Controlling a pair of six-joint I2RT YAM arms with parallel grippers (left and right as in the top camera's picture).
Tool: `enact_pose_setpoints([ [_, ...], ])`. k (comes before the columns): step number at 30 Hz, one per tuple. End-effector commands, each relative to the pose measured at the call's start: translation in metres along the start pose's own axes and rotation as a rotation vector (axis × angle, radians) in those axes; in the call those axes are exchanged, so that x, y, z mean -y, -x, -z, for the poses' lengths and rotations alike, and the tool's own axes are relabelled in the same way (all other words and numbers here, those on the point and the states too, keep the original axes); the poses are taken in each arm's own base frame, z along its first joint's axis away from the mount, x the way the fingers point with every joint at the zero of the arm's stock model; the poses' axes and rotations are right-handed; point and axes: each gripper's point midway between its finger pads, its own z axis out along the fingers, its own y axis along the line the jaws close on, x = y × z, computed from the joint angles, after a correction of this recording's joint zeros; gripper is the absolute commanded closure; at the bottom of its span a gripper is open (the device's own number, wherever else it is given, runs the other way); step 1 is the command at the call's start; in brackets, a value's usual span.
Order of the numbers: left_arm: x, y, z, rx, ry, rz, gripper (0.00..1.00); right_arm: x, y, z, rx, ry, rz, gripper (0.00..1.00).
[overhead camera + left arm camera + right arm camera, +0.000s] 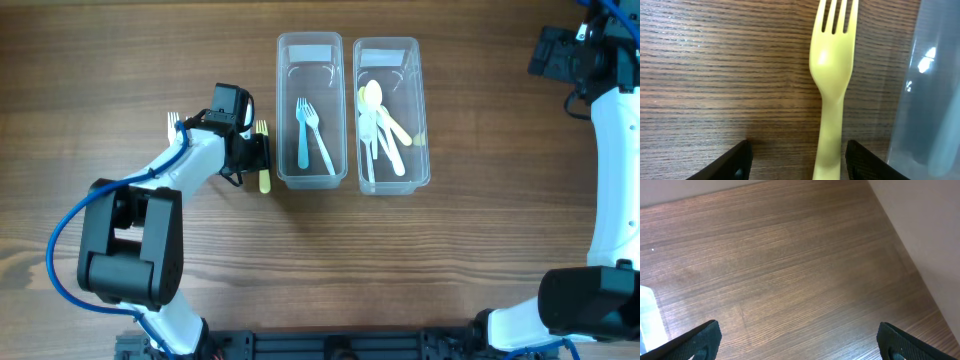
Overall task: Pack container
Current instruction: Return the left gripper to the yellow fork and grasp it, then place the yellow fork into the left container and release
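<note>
A yellow fork (263, 178) lies flat on the wooden table just left of the left clear container (309, 175), which holds a blue fork (312, 130). The right clear container (391, 182) holds several white and pale yellow spoons (380, 125). My left gripper (252, 150) is low over the yellow fork. In the left wrist view it is open (797, 162), with the fork's handle (832, 75) between the fingers, nearer the right one, not clamped. My right gripper (552, 50) is open and empty (800, 340) at the far right back.
A white fork (173, 124) lies on the table left of my left arm, partly hidden by it. The left container's wall (930, 100) stands close to the right of my left gripper's fingers. The table's right edge (900, 245) shows in the right wrist view.
</note>
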Motion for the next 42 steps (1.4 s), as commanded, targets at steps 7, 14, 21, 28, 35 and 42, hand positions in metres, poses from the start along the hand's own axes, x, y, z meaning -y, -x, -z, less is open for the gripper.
enact_pose_setpoints([
  [7,-0.026,-0.016,-0.009,-0.049,0.132,0.051,0.38,0.002,0.003,0.0,0.007,-0.016,-0.012,0.0],
  [14,-0.041,-0.021,-0.006,-0.06,0.212,0.051,0.36,0.002,0.003,0.0,0.007,-0.016,-0.012,0.0],
  [21,-0.041,-0.021,-0.006,-0.06,0.211,0.05,0.44,0.002,0.003,0.0,0.007,-0.015,-0.012,0.0],
  [28,-0.037,-0.02,-0.007,-0.06,0.193,0.051,0.69,0.002,0.003,0.0,0.007,-0.016,-0.012,0.0],
  [35,-0.034,-0.012,-0.005,-0.037,0.183,0.051,0.92,0.002,0.003,0.0,0.007,-0.016,-0.012,0.0],
  [42,-0.024,0.017,0.021,0.02,0.174,0.049,0.96,0.002,0.003,0.0,0.007,-0.016,-0.012,0.0],
])
